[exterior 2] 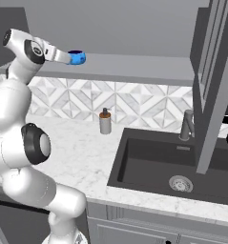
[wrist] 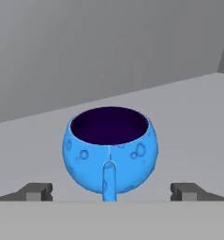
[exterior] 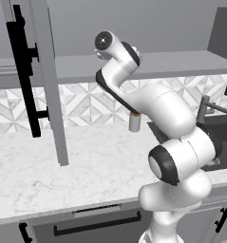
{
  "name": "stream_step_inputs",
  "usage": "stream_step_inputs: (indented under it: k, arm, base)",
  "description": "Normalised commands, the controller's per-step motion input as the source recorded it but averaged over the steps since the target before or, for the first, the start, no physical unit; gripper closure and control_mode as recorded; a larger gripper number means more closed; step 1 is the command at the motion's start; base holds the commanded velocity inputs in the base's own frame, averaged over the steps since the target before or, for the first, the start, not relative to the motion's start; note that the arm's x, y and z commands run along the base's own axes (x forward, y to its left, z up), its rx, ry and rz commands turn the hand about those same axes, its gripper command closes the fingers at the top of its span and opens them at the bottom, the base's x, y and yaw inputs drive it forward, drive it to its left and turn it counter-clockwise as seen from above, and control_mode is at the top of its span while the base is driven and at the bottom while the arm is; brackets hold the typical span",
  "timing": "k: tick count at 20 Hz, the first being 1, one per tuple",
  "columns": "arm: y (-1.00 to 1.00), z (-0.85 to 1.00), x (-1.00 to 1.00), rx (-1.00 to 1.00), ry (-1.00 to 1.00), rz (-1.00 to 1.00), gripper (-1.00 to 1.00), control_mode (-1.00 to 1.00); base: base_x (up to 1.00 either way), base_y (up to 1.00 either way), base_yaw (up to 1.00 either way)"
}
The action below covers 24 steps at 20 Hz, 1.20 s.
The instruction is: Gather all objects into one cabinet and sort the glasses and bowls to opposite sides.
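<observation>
1. We are watching the blue mug (wrist: pixel 109 152) sitting upright on the cabinet's grey shelf (exterior 2: pixel 149 66), toward its left end in the right base view, with the pincer (wrist: pixel 111 191) lined up just in front of it.
2. We are judging that a push forward with the tips this level could be nudging the mug deeper along the shelf instead of framing it, since its round side offers little to catch.
3. We are also wary of a clamp landing low on the curved belly, which could be squeezing the mug up and out, tipping it.
4. We are seeing the pincer spread wide, its two dark tips standing well apart on either side of the mug, touching nothing and holding nothing.
5. We are noting a soap bottle (exterior 2: pixel 105 121) standing on the countertop (exterior 2: pixel 77 152) below, clear of the arm.
</observation>
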Motion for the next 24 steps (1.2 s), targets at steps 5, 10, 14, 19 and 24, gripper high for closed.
stream_step_inputs:
  k: [5,10,14,19,24]
  arm:
    - [0.00,0.00,0.26,0.00,0.00,-0.07,-1.00,-1.00]
    - [-0.07,-0.07,0.02,0.00,0.02,-0.07,-1.00,-1.00]
    - [-0.20,-0.19,0.00,0.00,0.01,-0.09,-1.00,-1.00]
    - [-0.04,-0.08,0.00,0.00,0.00,-0.07,-1.00,-1.00]
    - [0.00,-0.05,0.00,0.00,0.00,-0.01,-1.00,-1.00]
  base:
    - [0.00,0.00,0.00]
    - [0.00,0.00,0.00]
    - [0.00,0.00,0.00]
    - [0.00,0.00,0.00]
    - [0.00,0.00,0.00]
